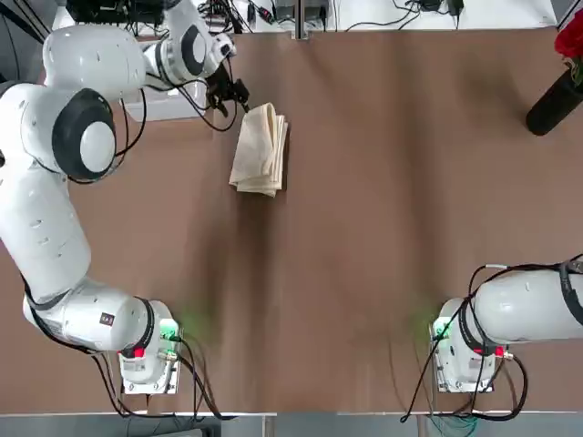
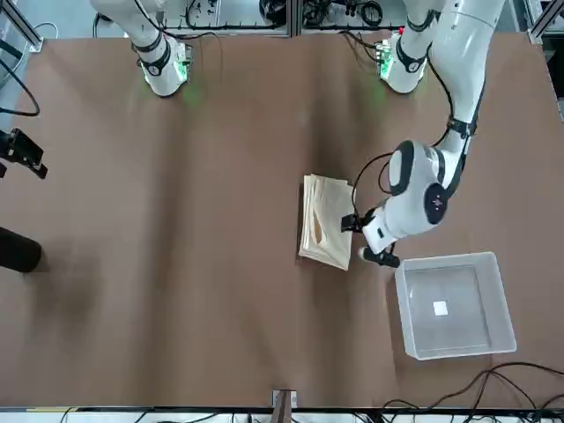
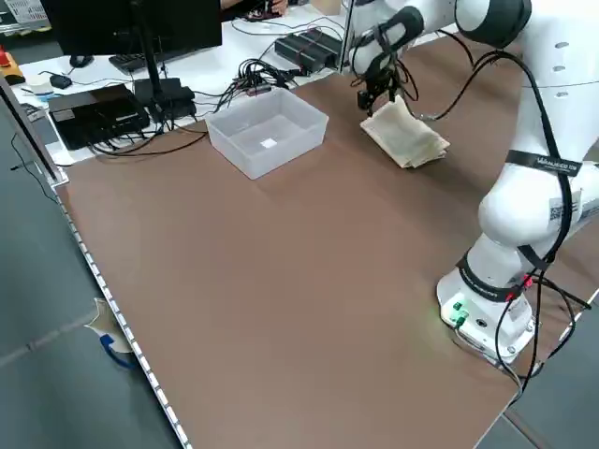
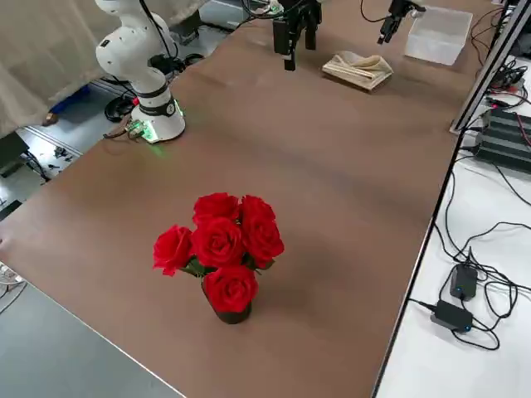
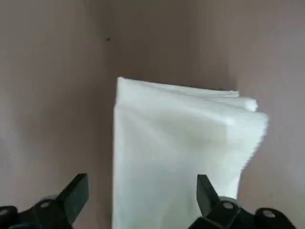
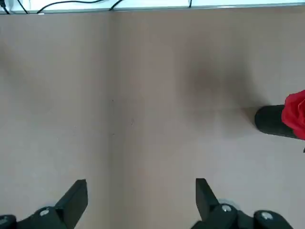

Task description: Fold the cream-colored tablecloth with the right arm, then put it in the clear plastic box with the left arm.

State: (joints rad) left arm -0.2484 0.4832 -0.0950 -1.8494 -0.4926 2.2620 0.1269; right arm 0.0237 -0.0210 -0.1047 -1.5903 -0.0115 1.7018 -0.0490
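Note:
The cream-colored tablecloth [image 1: 261,150] lies folded into a narrow stack on the brown table, far left of centre. My left gripper [image 1: 235,96] hangs open just off the stack's far left corner, between it and the clear plastic box [image 2: 454,304]. In the left wrist view the tablecloth [image 5: 181,152] shows between the spread fingers [image 5: 76,193], with nothing gripped. The box stands empty, with a small white mark on its bottom; in the top view the left arm hides most of it. My right gripper [image 6: 140,195] is open over bare table on the right side, away from the cloth.
A dark vase of red roses [image 4: 220,253] stands near the table's far right edge. Cables, a monitor and other electronics [image 3: 122,103] lie on the white desk past the far edge. Both arm bases [image 1: 146,360] sit at the near edge.

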